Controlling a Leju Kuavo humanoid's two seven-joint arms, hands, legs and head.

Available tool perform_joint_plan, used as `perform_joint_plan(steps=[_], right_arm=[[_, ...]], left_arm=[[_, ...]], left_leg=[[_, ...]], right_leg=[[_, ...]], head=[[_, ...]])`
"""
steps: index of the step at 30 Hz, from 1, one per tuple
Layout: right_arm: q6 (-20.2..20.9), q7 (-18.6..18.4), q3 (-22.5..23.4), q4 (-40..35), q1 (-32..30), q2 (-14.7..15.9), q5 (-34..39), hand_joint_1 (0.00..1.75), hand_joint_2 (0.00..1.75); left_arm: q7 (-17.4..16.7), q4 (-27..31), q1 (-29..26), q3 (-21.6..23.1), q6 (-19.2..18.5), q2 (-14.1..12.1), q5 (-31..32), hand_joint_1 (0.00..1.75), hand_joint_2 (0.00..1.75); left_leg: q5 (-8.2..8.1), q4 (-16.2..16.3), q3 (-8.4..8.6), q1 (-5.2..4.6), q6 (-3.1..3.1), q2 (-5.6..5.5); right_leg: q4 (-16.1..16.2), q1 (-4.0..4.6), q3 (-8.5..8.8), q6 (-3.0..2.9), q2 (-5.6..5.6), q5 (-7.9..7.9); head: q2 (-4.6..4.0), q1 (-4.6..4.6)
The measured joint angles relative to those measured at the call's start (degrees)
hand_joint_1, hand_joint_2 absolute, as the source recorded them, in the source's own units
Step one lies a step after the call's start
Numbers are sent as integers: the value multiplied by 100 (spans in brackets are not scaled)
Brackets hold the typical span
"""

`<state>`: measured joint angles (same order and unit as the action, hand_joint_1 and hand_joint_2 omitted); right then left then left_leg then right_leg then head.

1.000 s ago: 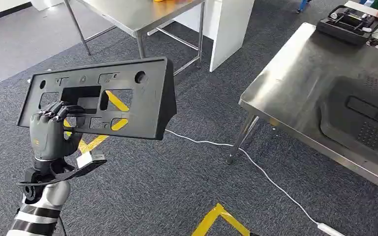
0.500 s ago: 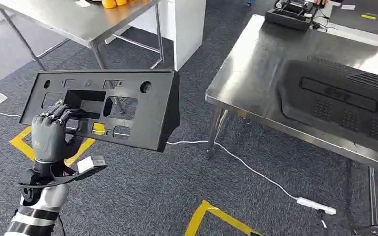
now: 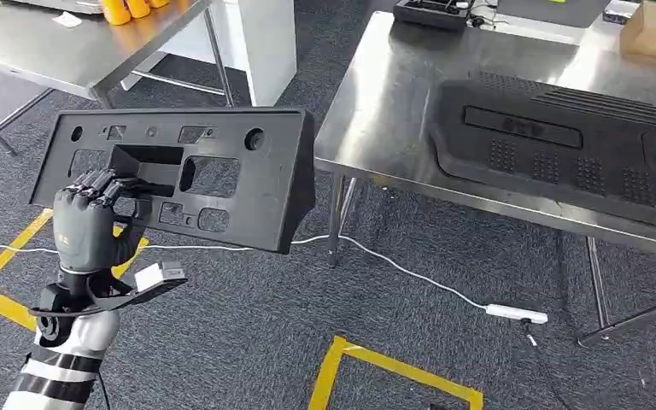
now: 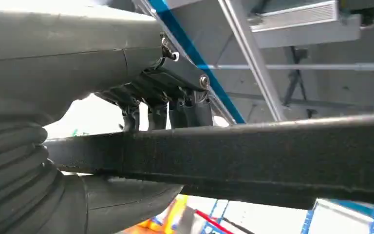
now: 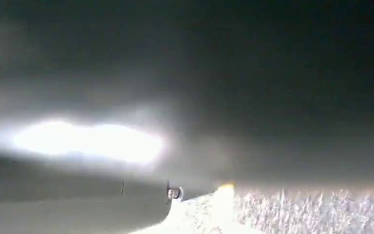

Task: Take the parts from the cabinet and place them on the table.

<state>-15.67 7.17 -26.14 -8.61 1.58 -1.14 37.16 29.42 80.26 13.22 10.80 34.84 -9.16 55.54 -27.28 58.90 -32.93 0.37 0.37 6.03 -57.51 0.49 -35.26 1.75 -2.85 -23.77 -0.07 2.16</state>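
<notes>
Swinging round toward the bench [image 3: 376, 102], the robot has brought it further into view than a second ago, so its view now takes in most of the steel top and the big black panel [image 3: 555, 149] lying there. That suggests the carry is nearly over and the set-down comes next. The left hand [image 3: 90, 226] is raised in front of the body, fingers hooked through an opening in the black plastic plate [image 3: 222, 175], holding it upright over the carpet, well short of the bench. I cannot tell the right hand's state.
</notes>
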Motion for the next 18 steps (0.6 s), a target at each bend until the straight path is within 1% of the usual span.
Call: perform_joint_plan(steps=[1, 2, 3, 4, 5, 6, 7, 8, 9, 10, 11, 12, 13, 14, 15, 16, 17, 18], right_arm=[[0, 0, 0, 2, -13, 2, 0, 0, 0], [0, -2, 0, 2, -12, 2, 0, 0, 0], [0, -9, 0, 2, -23, -4, 0, 0, 0], [0, -11, 0, 2, -16, -7, 0, 0, 0], [2, -13, 0, 2, -8, -7, 0, 0, 0], [13, -15, 0, 2, -9, -13, 2, 0, 0], [15, -15, 0, 2, -12, -22, 2, 0, 0], [15, -17, 0, 2, -17, -28, 7, 0, 0], [15, -20, 0, 2, -20, -31, 7, 0, 0], [15, -20, 0, 2, -21, -35, 9, 0, 0], [15, -22, 0, 2, -19, -37, 9, 0, 0], [15, -22, 0, 2, -17, -39, 9, 0, 0], [15, -22, 0, 2, 0, -31, 11, 0, 0], [17, -22, 0, 2, 4, -31, 31, 0, 0], [17, -22, 0, 2, -9, -31, 44, 0, 0], [17, -20, 0, 2, -31, -33, 46, 0, 0], [17, -20, 0, 2, -53, -33, 48, 0, 0], [20, -20, 0, 2, -62, -28, 48, 0, 0]], left_arm=[[0, 2, 3, 7, 0, 4, 0, 175, 175], [0, 4, 16, 9, 0, 7, 0, 175, 175], [0, 4, 35, 13, 0, 7, 0, 175, 175], [0, 4, 40, 15, 0, 7, -7, 175, 175], [-2, 0, 38, 11, 0, -7, -11, 175, 175], [-4, -9, 34, 13, 0, -9, -7, 175, 175], [-4, -28, 28, 15, 0, -9, 0, 175, 175], [-11, -39, 23, 22, 2, -9, 13, 175, 175], [-24, -53, 23, 28, 4, -9, 35, 175, 175], [-35, -55, 23, 31, 9, -9, 35, 175, 175], [-39, -55, 29, 33, 15, -9, 50, 175, 175], [-39, -55, 33, 35, 18, -9, 76, 175, 175], [-44, -66, 34, 42, 20, -9, 85, 175, 175], [-46, -66, 34, 48, 33, -11, 92, 175, 175], [-48, -66, 30, 57, 35, -11, 101, 175, 175], [-55, -66, 35, 66, 41, -11, 103, 175, 175], [-57, -63, 53, 70, 57, -5, 103, 175, 175], [-57, -61, 74, 74, 63, 2, 105, 175, 175]], left_leg=[[6, -36, 31, 1, -30, 59], [-24, -41, 52, -4, -78, 118], [-102, 50, 6, 45, -105, -99], [-273, 318, -88, 55, -104, -357], [-517, 799, -302, 58, -121, -530], [-709, 1282, -540, 58, -140, -599], [-827, 1647, -743, 59, -154, -621], [-795, 1744, -819, 60, -156, -622], [-628, 1583, -773, 68, -156, -622], [-347, 1178, -591, 85, -156, -631], [-41, 625, -332, 115, -165, -703], [119, 150, -125, 166, -182, -943], [3, 44, -58, 172, -189, -1138], [15, 52, -48, 166, -163, -1085], [23, 56, -67, 123, -133, -1033], [31, 58, -68, 96, -89, -973], [68, 13, -60, 124, -34, -893], [95, -17, -41, 142, 8, -804]], right_leg=[[5, 5, -17, -21, 63, 1], [67, -32, 51, -73, 132, 37], [94, -115, 81, -111, 200, 58], [99, -129, 91, -147, 247, 58], [96, -127, 96, -167, 312, 54], [95, -125, 98, -169, 394, 52], [88, -120, 97, -170, 480, 52], [87, -119, 103, -170, 553, 51], [83, -122, 114, -168, 634, 50], [75, -130, 128, -165, 722, 49], [55, -137, 138, -160, 809, 45], [24, -139, 121, -128, 885, 25], [-11, -89, 64, -97, 937, 19], [-14, -114, 16, -63, 996, 36], [8, -137, -14, -13, 1046, 66], [46, -169, -27, 33, 1113, 97], [45, -151, -58, 66, 1189, 111], [-47, -145, -123, 72, 913, 61]], head=[[0, 7], [0, -9], [0, 11], [0, 35], [0, 63], [0, 90], [0, 79], [0, 83], [0, 85], [0, 83], [0, 85], [0, 83], [0, 81], [0, 70], [0, 74], [0, 81], [0, 74], [0, 70]])
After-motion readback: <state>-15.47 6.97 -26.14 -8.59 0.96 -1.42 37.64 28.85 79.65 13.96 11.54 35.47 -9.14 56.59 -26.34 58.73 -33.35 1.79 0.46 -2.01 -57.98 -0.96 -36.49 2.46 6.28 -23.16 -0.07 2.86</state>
